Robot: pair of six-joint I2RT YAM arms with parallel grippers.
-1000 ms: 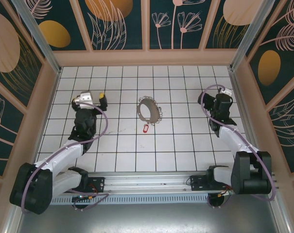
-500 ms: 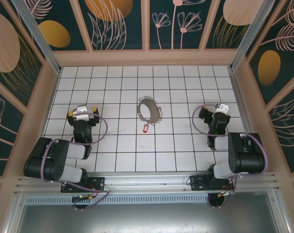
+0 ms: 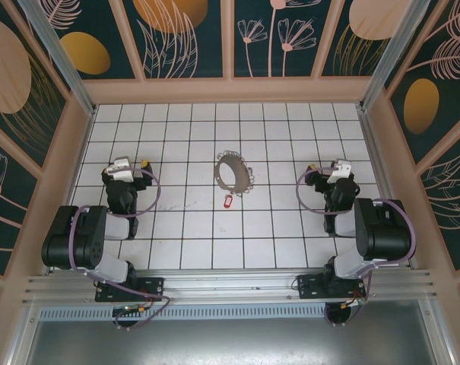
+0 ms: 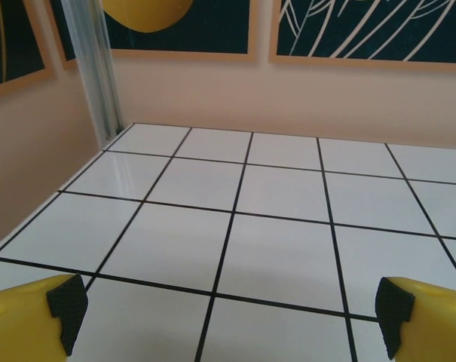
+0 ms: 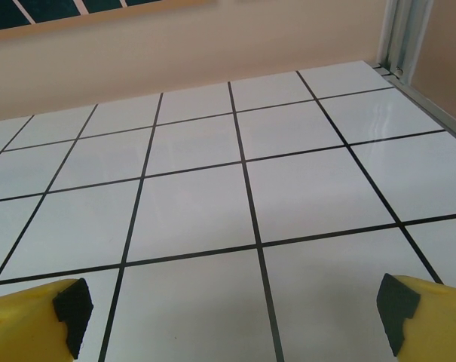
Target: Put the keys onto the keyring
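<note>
Overhead, the keyring (image 3: 234,172) sits central; long axis far-left to near-right. Wrist views: left gripper (image 4: 229,305), right gripper (image 5: 234,305) gape wide.

- A robot test cell of a laboratory kind is indicated, rather than a home or a shop.
- The left arm (image 3: 71,245) and the right arm (image 3: 380,228) are seen bolted to a metal rail (image 3: 230,289) along the near edge.
- The work surface (image 3: 214,236) is ruled with a regular black grid on white.
- The space is boxed in on three sides by printed wall panels (image 3: 184,30) of leaves and gold discs.
- The panels are framed by peach-coloured strips.
</note>
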